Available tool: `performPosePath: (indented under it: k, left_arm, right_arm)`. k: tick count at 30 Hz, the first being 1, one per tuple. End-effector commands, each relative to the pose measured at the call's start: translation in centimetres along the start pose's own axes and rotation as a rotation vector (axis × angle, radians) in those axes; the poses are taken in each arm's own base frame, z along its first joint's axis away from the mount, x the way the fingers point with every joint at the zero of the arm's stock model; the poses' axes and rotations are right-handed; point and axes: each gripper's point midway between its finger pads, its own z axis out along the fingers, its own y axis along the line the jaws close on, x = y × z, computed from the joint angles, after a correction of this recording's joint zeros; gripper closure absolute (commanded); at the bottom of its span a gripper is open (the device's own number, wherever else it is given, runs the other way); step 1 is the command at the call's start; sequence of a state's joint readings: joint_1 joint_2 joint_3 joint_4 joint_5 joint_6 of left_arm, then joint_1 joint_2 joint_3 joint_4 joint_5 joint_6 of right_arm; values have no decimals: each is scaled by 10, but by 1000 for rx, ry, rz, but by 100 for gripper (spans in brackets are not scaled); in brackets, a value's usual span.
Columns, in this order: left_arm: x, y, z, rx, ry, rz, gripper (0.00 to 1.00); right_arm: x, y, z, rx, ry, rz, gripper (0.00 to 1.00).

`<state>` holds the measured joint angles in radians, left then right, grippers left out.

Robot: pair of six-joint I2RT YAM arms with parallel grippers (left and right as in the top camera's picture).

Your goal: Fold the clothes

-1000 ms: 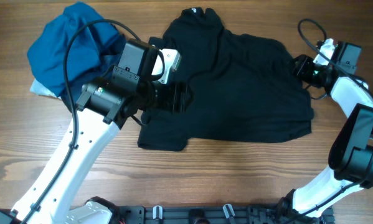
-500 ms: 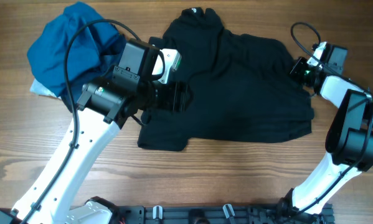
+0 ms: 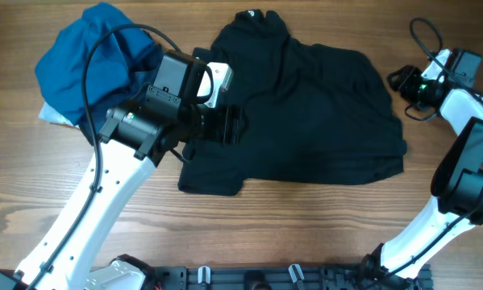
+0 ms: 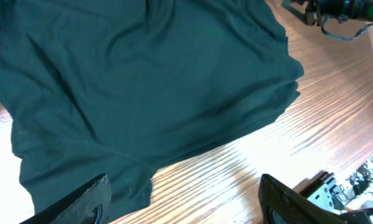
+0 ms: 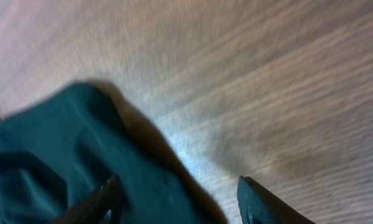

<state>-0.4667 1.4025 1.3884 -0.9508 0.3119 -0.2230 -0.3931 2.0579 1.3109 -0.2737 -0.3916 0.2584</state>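
Overhead, the large black soft-fabric shirt with a collar (image 3: 306, 113) lies spread but wrinkled on the wooden table (image 3: 322, 229), next to a bright-blue bundle of garments (image 3: 88, 64). The left gripper (image 3: 233, 126) hangs over the shirt's side nearest that bundle, jaws wide and empty, probably to take this side for a fold. The right gripper (image 5: 180, 202), also parted and holding nothing, is just beside the opposite edge, over bare wood.

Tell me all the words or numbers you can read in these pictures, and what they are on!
Nothing here can be read.
White mark at the collar of the black shirt: too small to read in the overhead view.
Rest of the shirt, the blue bundle, the wooden table and the robot arms: no words, numbers or signs can be made out.
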Motion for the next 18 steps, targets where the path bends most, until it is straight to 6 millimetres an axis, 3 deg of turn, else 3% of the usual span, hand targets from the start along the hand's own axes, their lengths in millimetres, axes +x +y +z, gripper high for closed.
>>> performPosePath:
  k: [1, 6, 9, 10, 12, 14, 18]
  left_arm:
    - [-4, 1, 0, -14, -10, 10, 24]
    - [-4, 1, 0, -14, -10, 10, 24]
    - [-4, 1, 0, -14, -10, 10, 24]
    - [-4, 1, 0, -14, -10, 10, 23]
    - [-4, 1, 0, -13, -12, 10, 23]
    - [-6, 1, 0, -12, -20, 13, 23]
    - [-10, -1, 1, -7, -36, 18, 23]
  right_arm:
    - [25, 1, 23, 33, 78, -59, 45]
    - [48, 14, 41, 19, 140, -65, 67]
    - [44, 14, 43, 71, 114, -74, 91]
    - [39, 10, 42, 92, 91, -58, 96]
    - [17, 4, 35, 125, 21, -26, 96]
    - [-21, 6, 15, 100, -100, -33, 96]
    - [-70, 6, -10, 65, -281, -34, 96]
